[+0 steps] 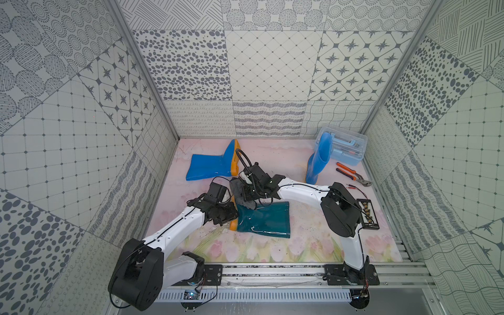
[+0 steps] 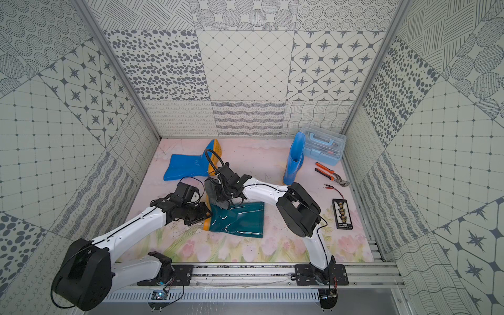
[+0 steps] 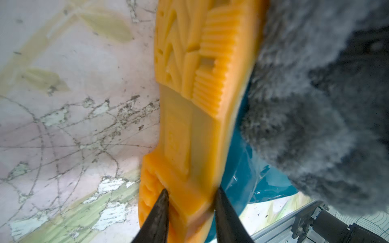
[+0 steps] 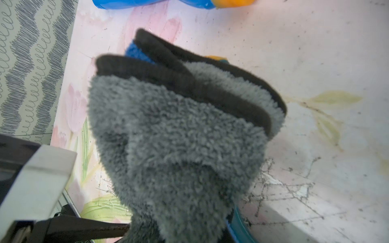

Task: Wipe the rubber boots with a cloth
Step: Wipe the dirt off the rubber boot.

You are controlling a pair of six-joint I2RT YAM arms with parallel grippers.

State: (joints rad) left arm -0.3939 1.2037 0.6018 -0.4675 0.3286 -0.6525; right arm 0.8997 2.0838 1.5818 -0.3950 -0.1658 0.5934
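Slippage threatens: the left gripper (image 3: 190, 193) pinches just the heel of the teal boot (image 1: 261, 221) (lying sideways between the arms), so the cloth (image 4: 179, 147) clenched in the right gripper (image 1: 249, 192) may shove it loose.

The teal boot (image 1: 263, 221) in front of me is smooth, glossy rubber with bright glints. Its orange sole (image 3: 189, 117) is matt and ribbed. My cloth (image 4: 179, 147) is fluffy grey pile with smoother dark edging. The desk (image 1: 305, 245) is a scuffed, scratched printed sheet. The toolbox (image 1: 346, 143) is translucent plastic.
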